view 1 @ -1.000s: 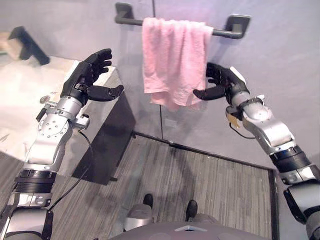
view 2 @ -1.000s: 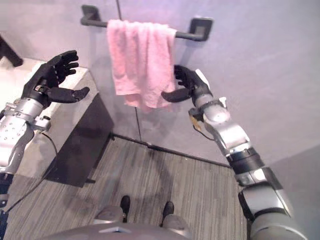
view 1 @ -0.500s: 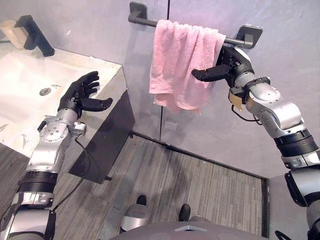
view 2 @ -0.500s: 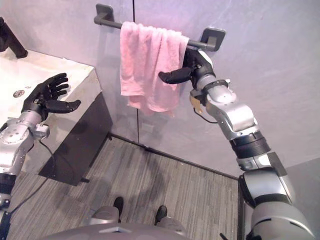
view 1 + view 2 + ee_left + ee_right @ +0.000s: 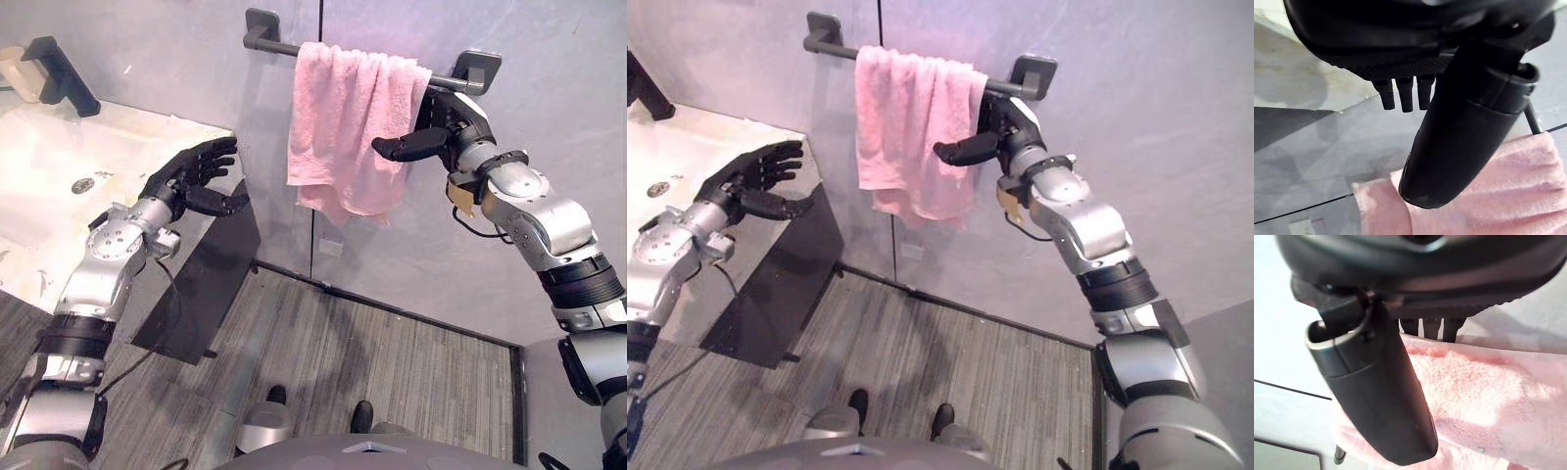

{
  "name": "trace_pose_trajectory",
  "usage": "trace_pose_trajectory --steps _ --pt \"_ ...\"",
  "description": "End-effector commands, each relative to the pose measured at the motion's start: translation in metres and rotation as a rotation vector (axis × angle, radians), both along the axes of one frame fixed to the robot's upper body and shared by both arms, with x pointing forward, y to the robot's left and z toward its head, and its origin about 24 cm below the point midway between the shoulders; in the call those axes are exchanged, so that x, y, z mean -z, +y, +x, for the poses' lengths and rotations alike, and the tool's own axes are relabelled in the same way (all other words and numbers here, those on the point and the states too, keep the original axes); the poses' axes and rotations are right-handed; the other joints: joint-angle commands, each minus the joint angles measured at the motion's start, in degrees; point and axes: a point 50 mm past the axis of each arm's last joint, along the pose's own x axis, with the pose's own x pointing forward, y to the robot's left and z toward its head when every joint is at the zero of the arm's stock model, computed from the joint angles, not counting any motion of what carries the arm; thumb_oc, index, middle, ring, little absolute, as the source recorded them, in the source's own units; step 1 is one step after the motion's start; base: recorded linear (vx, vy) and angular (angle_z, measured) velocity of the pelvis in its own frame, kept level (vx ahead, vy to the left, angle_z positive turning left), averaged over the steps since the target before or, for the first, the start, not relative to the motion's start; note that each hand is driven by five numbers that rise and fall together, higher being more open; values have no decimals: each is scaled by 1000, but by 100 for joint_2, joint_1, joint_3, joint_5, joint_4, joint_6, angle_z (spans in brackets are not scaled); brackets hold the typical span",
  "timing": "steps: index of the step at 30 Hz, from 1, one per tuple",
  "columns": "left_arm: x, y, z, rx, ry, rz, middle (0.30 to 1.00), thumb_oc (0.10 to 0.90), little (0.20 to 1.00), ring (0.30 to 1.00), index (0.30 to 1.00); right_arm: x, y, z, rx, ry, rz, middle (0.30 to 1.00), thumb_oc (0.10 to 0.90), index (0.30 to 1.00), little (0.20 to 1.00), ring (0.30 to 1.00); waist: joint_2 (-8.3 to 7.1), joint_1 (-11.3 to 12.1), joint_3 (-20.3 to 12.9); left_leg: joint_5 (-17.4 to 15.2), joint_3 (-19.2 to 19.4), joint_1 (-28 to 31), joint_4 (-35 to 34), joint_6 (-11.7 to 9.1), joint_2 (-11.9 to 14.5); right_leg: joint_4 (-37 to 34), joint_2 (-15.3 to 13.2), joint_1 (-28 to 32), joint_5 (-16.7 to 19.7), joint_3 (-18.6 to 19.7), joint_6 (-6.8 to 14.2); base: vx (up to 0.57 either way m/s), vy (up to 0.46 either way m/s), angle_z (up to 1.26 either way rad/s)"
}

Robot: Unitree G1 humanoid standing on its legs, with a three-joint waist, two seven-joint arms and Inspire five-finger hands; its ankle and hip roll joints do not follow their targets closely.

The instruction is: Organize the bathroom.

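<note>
One pink towel [image 5: 353,127] draped over one dark wall rail [image 5: 269,43], right hand [image 5: 441,132] at towel's edge, fingers hidden, grip unclear, left hand [image 5: 191,176] spread open, empty, above sink worktop [image 5: 147,132] corner

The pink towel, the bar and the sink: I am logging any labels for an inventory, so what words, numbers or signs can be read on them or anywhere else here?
None can be read.
Pink towel: plain cloth, no tag or print showing.
Towel bar: plain dark metal, no marking.
Sink and wall: no text or sign.
Right hand: a small tan tag hangs at its wrist, too small to read.
Left hand: no marking visible.
</note>
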Motion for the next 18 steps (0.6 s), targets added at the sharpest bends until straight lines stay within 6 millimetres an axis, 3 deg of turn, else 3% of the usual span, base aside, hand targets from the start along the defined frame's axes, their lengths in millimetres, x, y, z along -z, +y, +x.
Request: trace_pose_trajectory --steps 1,13,18 --pt "-42 3 11 13 -177 -23 900 800 900 900 900 -45 0 0 -3 -199 -3 900 800 900 900 900 162 -171 -992 770 250 -769 -238 -395 476 596 7 323 -1073 158 186 0 0 0" --pt "-47 28 21 -146 -200 -60 900 800 900 900 900 -37 0 2 -22 -159 -40 900 800 900 900 900 239 -308 -973 919 292 -806 -218 -428 560 605 50 264 -1021 232 159 0 0 -4" --pt "-45 30 21 -161 -193 -79 900 800 900 900 900 -34 -5 0 -23 -144 -55 900 800 900 900 900 279 -358 -982 984 324 -813 -226 -458 603 583 66 271 -1034 268 150 1 1 -1"
